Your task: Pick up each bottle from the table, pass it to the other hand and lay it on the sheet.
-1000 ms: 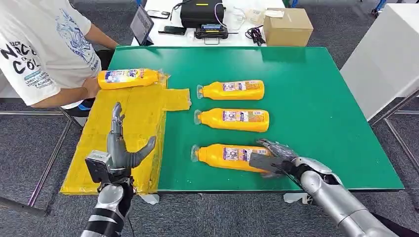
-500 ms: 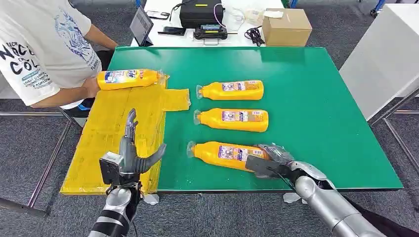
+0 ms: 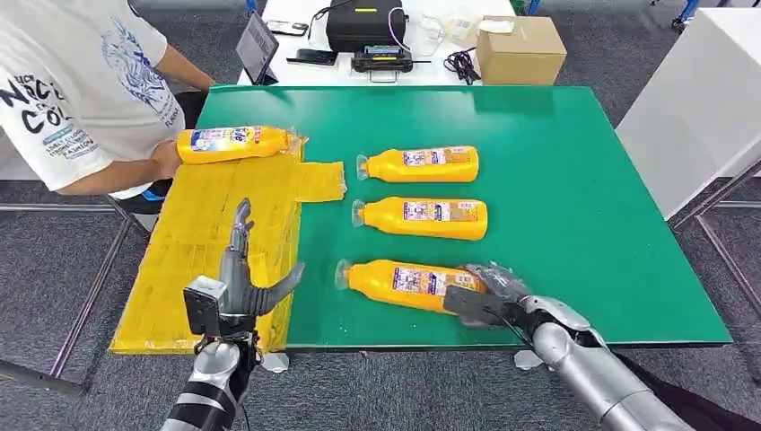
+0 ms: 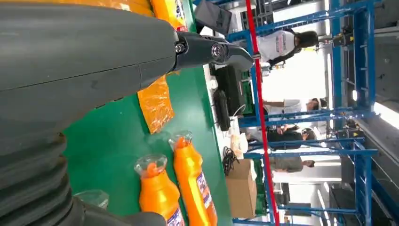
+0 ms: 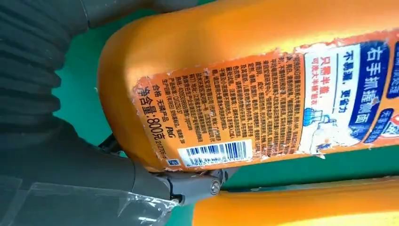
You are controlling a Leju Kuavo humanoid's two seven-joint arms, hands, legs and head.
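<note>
Since a moment ago, the near bottle (image 3: 408,285) has slid a little toward 9 o'clock, and our left hand (image 3: 240,274) has come a bit closer to it.

At 10 o'clock a person (image 3: 76,90) in a white shirt leans at the table's edge, one hand just beside a bottle on the sheet (image 3: 231,143). That bottle lies on its side at the far end of the yellow sheet (image 3: 193,260), which covers the 9 o'clock side of the green table (image 3: 574,180).

Our left hand is raised over the near end of the sheet. Its fingers point up and its thumb sticks out toward 3 o'clock. They are spread wide and hold nothing.

In the middle of the table three orange bottles lie on their sides in a row, caps toward 9 o'clock. The far bottle (image 3: 419,164) is at 12 o'clock, the middle bottle (image 3: 422,218) is just below it, and the near bottle is at 6 o'clock, near the table's edge.

Our right hand (image 3: 489,294) is wrapped around the bottom end of the near bottle. In the right wrist view a finger presses against the bottle under its label, so we hold it.

Beyond the table, at 1 o'clock, stands a cardboard box (image 3: 520,49) on a white desk.
</note>
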